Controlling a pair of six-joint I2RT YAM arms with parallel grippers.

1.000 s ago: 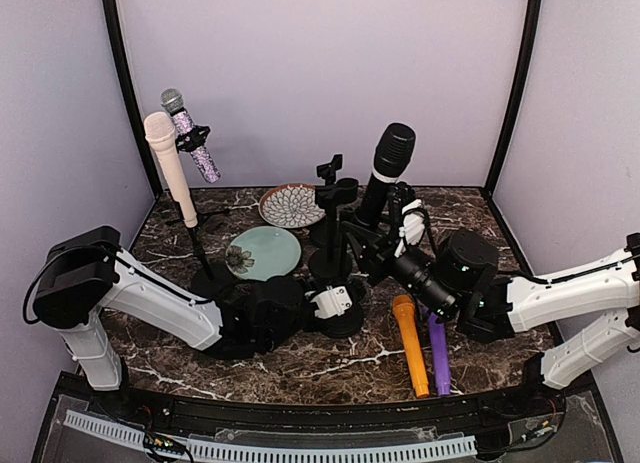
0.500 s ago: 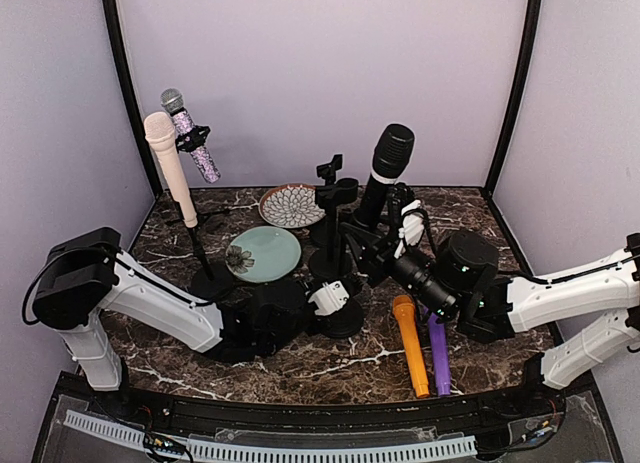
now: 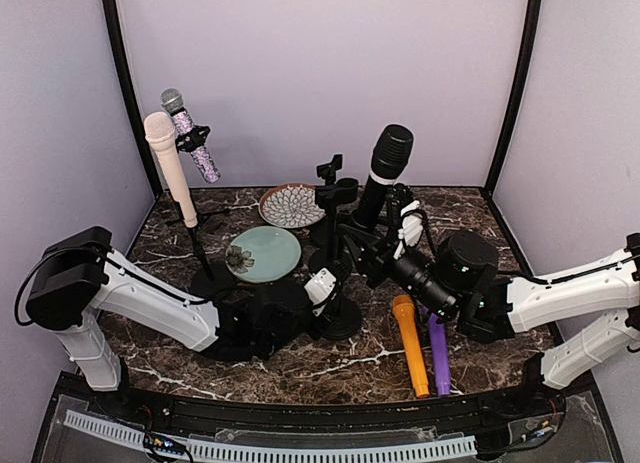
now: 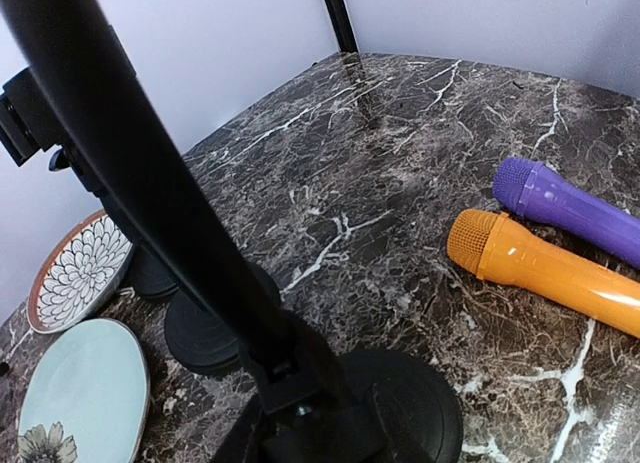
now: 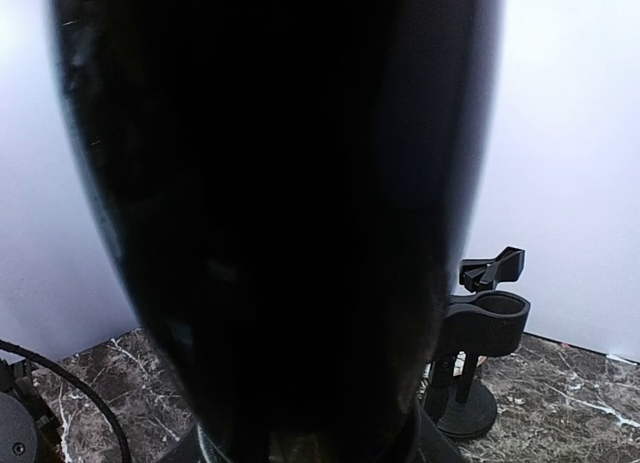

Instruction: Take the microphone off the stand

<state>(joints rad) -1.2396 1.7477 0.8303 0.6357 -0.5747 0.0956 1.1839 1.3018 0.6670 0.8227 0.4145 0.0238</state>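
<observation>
A large black microphone (image 3: pixel 385 168) stands tilted just right of the black stand's empty ring holder (image 3: pixel 340 193), and I cannot tell whether they touch. My right gripper (image 3: pixel 396 235) is shut on its lower body. In the right wrist view the microphone (image 5: pixel 280 203) fills nearly the whole frame and hides the fingers, with the ring holder (image 5: pixel 488 321) off to the right. My left gripper (image 3: pixel 324 283) is shut on the stand's pole (image 4: pixel 150 193) just above its round base (image 4: pixel 410 403). The stand's base (image 3: pixel 342 320) rests on the marble.
An orange microphone (image 3: pixel 410 343) and a purple one (image 3: pixel 438 353) lie side by side at the front right. A green plate (image 3: pixel 263 253) and a patterned plate (image 3: pixel 290 205) sit behind the stand. A pink microphone (image 3: pixel 165 163) and a glittery one (image 3: pixel 190 133) stand at the back left. Another small clip stand (image 3: pixel 328 170) is behind.
My left gripper has turned at the stand's pole but hardly shifted. The right gripper and the black microphone have hardly moved.
</observation>
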